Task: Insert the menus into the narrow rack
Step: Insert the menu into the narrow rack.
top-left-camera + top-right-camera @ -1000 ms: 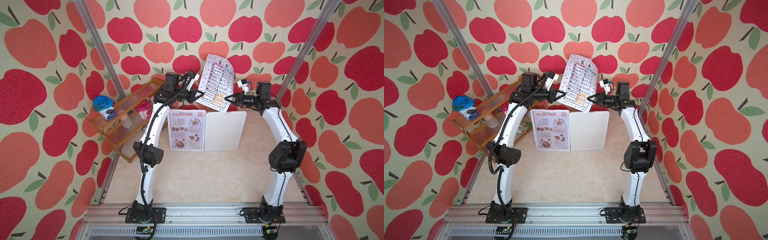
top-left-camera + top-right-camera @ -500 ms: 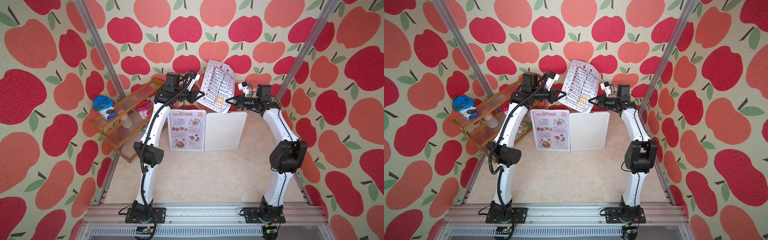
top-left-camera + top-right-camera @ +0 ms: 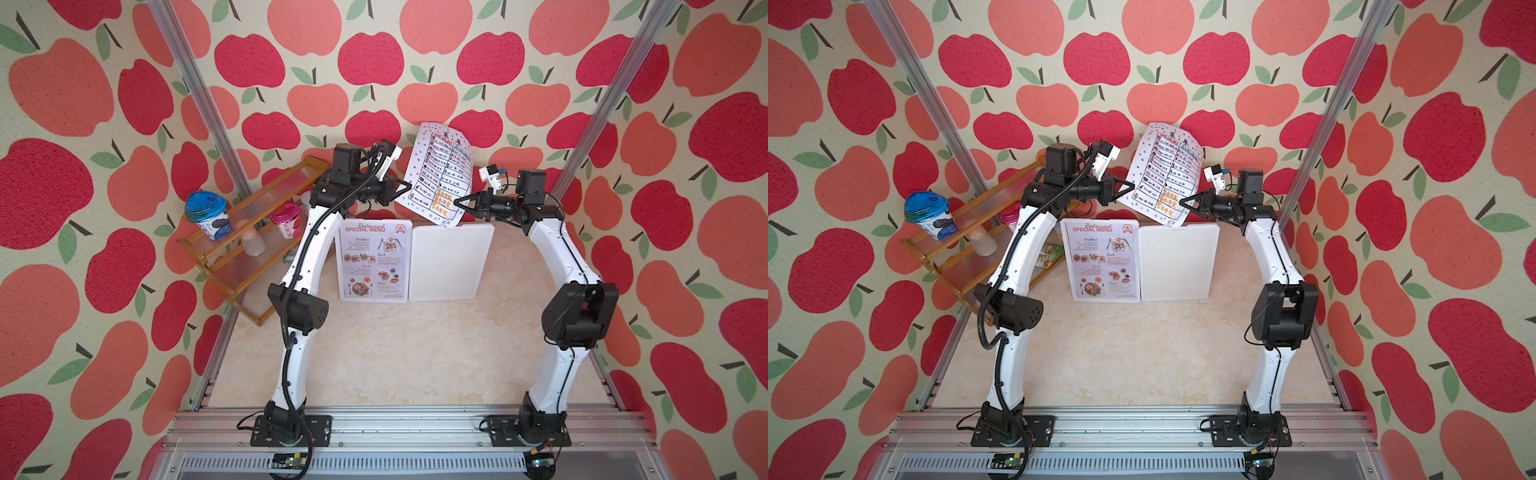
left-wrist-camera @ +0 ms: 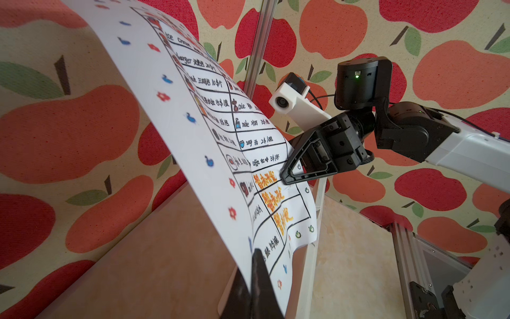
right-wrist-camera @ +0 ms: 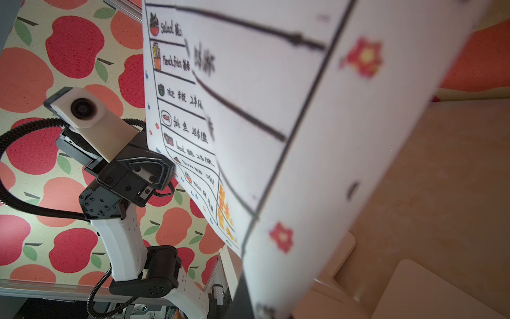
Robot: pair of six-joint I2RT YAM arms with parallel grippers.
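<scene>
Two pinches on table menu [image 3: 441, 172], L fingers [image 3: 404, 190] clamped on one edge, R fingers [image 3: 461, 202] on opposite.

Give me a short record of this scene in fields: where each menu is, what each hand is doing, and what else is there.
Lined menu: held up in the air, curved
Left hand: shut on one side edge of it
Right hand: shut on the opposite edge
Special menu: upright on the table, beside a blank white board
Wooden shelf: on the robot's left, holding cups
</scene>
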